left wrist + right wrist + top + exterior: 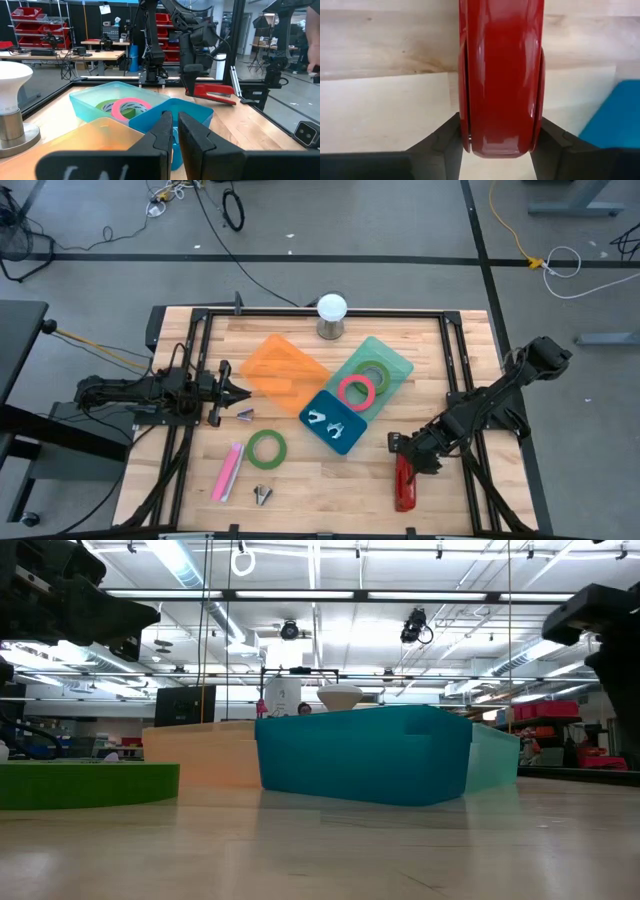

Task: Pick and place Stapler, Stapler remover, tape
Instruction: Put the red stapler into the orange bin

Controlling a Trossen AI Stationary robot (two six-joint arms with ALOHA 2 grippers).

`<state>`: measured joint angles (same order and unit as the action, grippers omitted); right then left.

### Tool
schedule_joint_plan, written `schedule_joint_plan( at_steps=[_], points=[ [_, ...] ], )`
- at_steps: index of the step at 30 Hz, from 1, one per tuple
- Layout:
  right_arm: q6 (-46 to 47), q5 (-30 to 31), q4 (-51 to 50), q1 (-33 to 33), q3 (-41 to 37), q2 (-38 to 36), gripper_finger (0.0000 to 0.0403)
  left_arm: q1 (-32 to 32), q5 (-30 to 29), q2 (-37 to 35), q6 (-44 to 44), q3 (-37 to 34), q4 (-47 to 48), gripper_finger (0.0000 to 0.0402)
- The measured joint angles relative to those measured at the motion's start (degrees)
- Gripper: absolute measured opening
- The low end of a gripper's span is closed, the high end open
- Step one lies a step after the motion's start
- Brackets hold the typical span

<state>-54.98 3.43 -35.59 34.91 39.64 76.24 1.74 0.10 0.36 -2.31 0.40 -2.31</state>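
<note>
Fingers of the right end effector (501, 137) are straddling one end of the red stapler (404, 483), lying near the surface's (330, 480) right front, ready for carrying. The left end effector (175, 132), pinched empty, is waiting beside the orange tray (280, 365).

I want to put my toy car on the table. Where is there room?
Bare wood lies between the green tape and the red stapler, along the front edge. Another patch is behind the orange bin, left of the bulb. The middle is crowded with bins, and the right gripper straddles the stapler.
</note>
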Motion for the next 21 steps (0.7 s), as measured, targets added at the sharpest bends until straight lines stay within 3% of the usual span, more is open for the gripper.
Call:
schedule_joint_plan(
  at_steps=[9, 21],
  points=[
    [3.0, -1.2, -0.1, -0.3, 0.0, -0.5, 0.0171, 0.0, 0.0, 0.0, 0.0, 0.0, 0.0, 0.0032],
    [18.8, -3.3, 4.5, -0.3, 0.0, -2.9, 0.0171, 0.0, 0.0, 0.0, 0.0, 0.0, 0.0, 0.0032]
  ],
)
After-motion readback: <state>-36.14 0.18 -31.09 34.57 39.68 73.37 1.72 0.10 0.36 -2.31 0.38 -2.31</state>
